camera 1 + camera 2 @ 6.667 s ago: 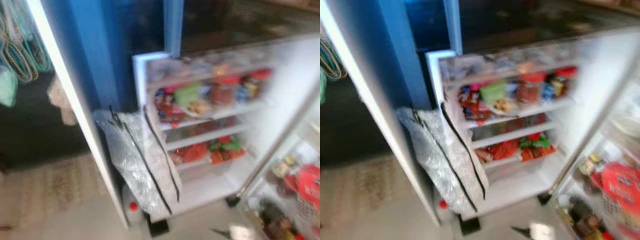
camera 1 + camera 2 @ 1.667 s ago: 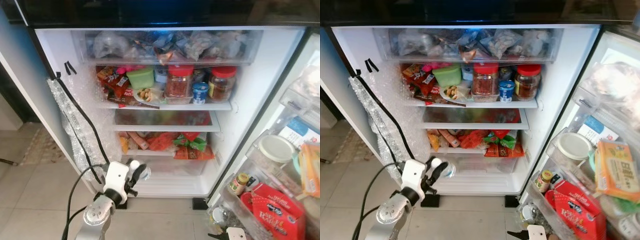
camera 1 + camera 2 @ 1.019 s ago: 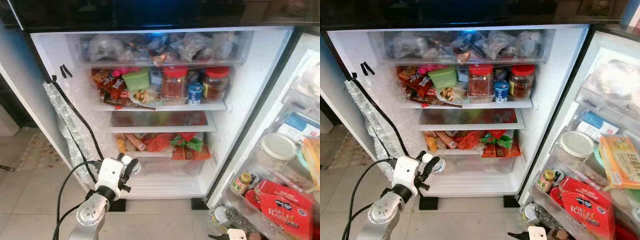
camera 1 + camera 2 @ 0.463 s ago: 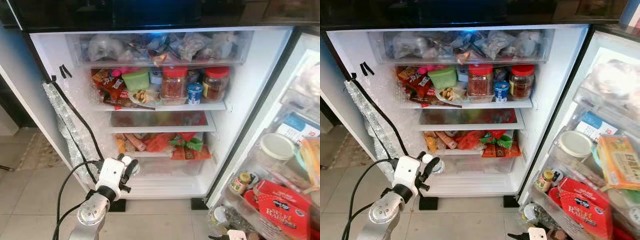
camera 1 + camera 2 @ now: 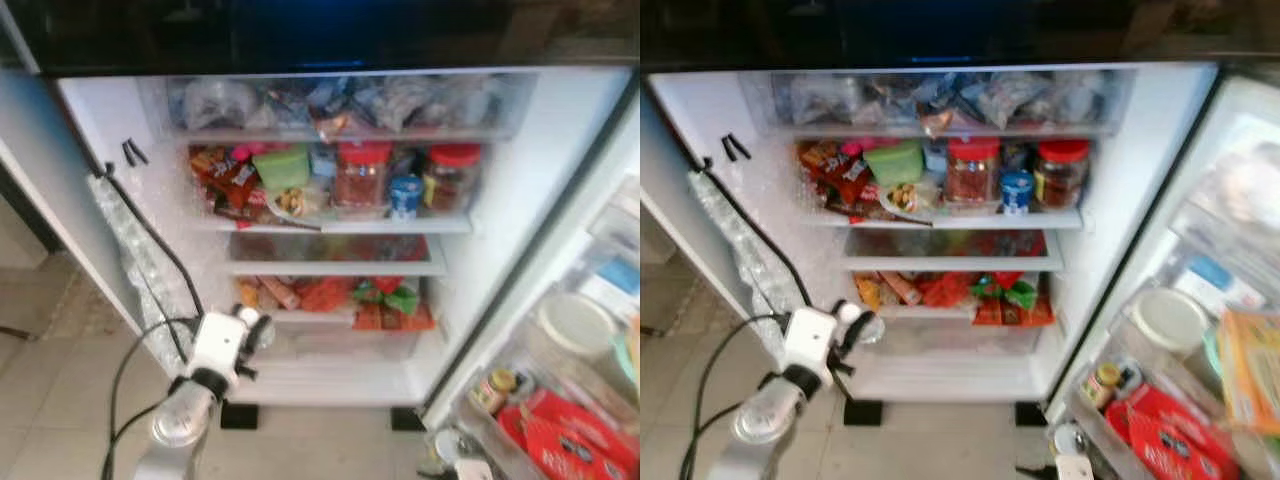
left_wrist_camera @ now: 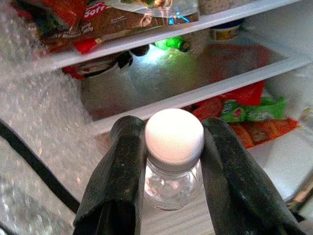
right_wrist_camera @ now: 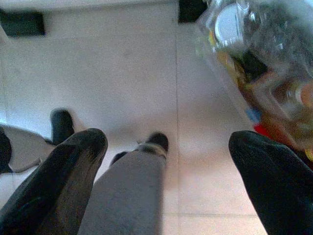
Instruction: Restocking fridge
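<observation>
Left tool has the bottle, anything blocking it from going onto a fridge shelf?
Nothing visible blocks the approach: the door is open and the left tool, shut on the white-capped bottle, sits just in front of the lower shelves. The jar shelf and snack-packet shelf look crowded; the bottom ledge looks freer.

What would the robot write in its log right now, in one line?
left gripper: shut on bottle, white cap | place: before open fridge, near bottom shelves | right gripper: open, low over floor | bottle not yet placed

left arm: raised forward, silver wrist bent up | left gripper [image 6: 173,161]: black fingers clamped on something small | right gripper [image 7: 166,181]: hangs low, fingers spread wide apart
</observation>
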Available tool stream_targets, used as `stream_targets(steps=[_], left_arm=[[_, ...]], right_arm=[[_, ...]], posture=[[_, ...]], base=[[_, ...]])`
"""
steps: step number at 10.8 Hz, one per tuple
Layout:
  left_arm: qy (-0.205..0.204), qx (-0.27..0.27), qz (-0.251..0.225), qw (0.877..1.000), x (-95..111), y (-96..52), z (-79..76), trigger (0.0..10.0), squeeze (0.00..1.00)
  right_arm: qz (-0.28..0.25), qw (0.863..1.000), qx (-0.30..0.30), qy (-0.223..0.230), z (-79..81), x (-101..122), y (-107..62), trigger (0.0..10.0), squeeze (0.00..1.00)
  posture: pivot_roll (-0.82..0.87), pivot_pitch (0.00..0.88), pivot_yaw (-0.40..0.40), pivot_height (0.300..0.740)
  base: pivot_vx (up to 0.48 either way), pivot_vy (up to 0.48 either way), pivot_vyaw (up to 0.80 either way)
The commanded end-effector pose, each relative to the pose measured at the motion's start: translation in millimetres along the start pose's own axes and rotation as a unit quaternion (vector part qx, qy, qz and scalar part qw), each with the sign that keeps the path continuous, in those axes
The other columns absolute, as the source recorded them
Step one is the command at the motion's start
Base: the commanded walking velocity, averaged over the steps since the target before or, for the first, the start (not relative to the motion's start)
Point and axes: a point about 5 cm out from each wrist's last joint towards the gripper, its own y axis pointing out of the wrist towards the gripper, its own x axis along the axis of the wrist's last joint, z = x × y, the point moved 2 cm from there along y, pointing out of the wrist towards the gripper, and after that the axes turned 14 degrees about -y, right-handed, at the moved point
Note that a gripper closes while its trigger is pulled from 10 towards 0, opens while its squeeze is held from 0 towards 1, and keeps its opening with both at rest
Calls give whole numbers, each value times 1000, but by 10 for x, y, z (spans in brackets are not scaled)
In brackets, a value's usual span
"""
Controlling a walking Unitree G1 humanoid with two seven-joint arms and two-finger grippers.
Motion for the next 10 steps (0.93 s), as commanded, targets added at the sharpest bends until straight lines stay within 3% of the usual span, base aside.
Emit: stream_targets(steps=[1, 4, 5, 7, 10], left_arm=[[0, -9, -15, 1000, 80, 51, -52, 10000, 0], [4, -10, -16, 1000, 88, 73, -43, 10000, 0], [8, -11, -17, 1000, 98, 81, -44, 10000, 0], [8, -12, -17, 1000, 97, 92, -57, 10000, 0], [5, -26, -4, 1000, 60, 103, -86, 10000, 0]], right_arm=[[6, 1000, -4, 7, -38, -69, -17, 10000, 0], [6, 1000, -3, 2, -34, -57, -14, 10000, 0], [0, 1000, -6, -25, -47, -27, -14, 10000, 0], [-1, 1000, 9, -3, -9, -35, -11, 10000, 0], [1, 1000, 10, 2, 1, -46, -10, 10000, 0]], posture=[[67, 0, 9, 740], [67, 0, 11, 740], [68, 0, 11, 740], [66, 0, 14, 740], [65, 0, 17, 740]], base=[[300, 0, 0], [303, 0, 0], [304, 0, 800], [298, 0, 625], [183, 0, 0]])
